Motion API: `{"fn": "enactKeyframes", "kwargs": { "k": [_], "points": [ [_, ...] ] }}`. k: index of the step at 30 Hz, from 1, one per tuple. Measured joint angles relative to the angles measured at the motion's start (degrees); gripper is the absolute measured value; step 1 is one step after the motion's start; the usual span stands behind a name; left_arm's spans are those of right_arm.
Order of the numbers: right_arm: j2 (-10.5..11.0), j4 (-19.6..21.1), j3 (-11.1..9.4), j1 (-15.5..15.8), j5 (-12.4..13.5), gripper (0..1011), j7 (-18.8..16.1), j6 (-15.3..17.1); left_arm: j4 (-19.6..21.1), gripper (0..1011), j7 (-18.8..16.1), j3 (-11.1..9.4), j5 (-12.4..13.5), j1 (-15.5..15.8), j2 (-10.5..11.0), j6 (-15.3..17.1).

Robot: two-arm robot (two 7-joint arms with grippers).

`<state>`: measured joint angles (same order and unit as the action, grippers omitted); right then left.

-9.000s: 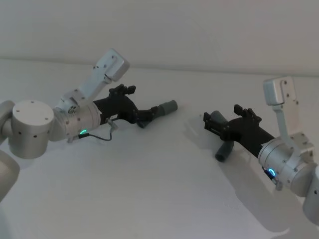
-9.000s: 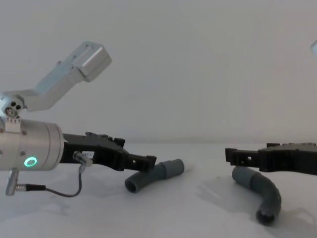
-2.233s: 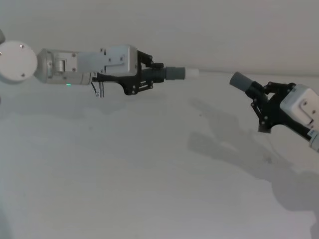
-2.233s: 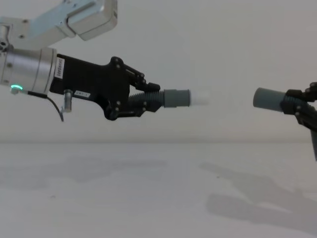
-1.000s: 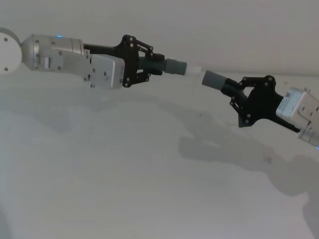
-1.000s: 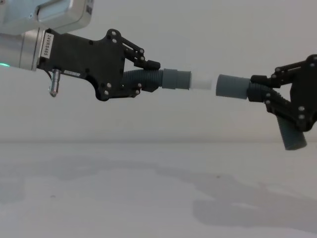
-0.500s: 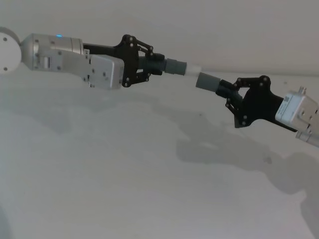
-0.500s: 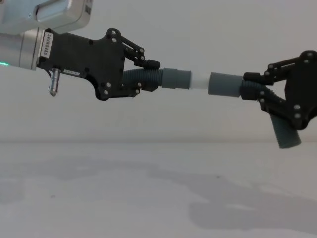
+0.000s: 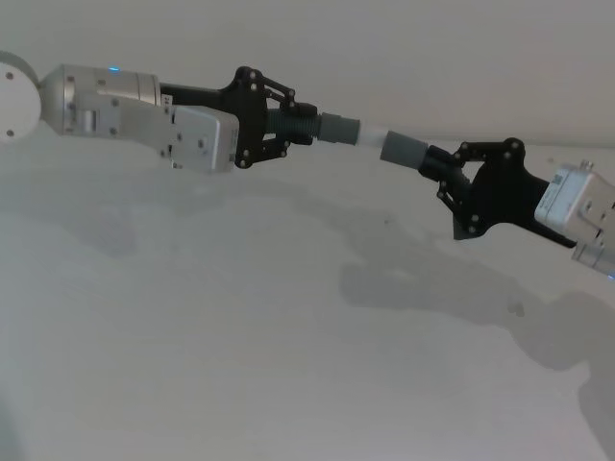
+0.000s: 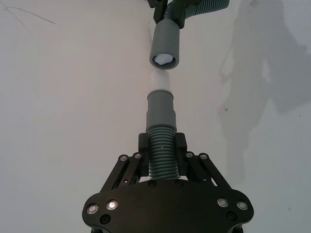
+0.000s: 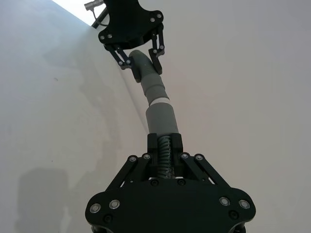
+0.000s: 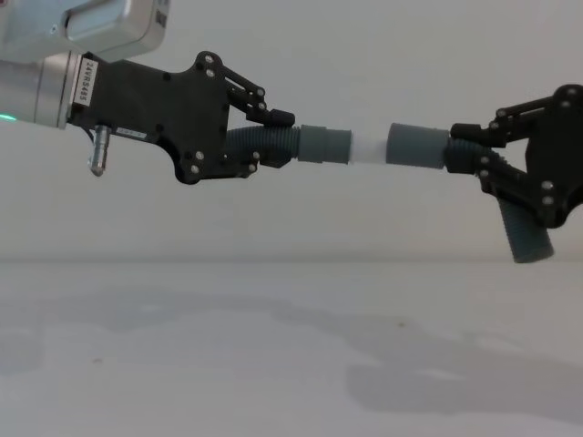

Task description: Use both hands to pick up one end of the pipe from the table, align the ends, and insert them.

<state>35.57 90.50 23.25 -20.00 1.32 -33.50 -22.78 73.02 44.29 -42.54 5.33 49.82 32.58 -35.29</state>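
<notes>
Each pincer, left [image 12: 273, 138] and right [image 12: 466, 150], clamps a pipe piece, white tip [image 12: 368, 149] just short of socket [image 12: 415, 146].

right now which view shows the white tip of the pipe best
The chest view: it sees the white tip side-on, between the grey collar and the socket mouth. The head view shows a short angled sliver, the right wrist view a thin white band, and the left wrist view looks along the pipe.

the white tip [image 12: 368, 148] is close to the socket [image 12: 416, 146], but still outside it. the right gripper [image 12: 474, 150] covers the elbow pipe's bend.
</notes>
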Motion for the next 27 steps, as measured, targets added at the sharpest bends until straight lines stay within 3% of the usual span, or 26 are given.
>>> {"fn": "enactKeyframes", "kwargs": {
  "k": [27],
  "points": [
    [0.54, -0.91, 0.27, -1.06, -0.07, 157, -0.15, 0.19, 0.0, 302, 0.0, 0.0, -0.01, 0.0, 0.0, -0.07]
  ]
}}
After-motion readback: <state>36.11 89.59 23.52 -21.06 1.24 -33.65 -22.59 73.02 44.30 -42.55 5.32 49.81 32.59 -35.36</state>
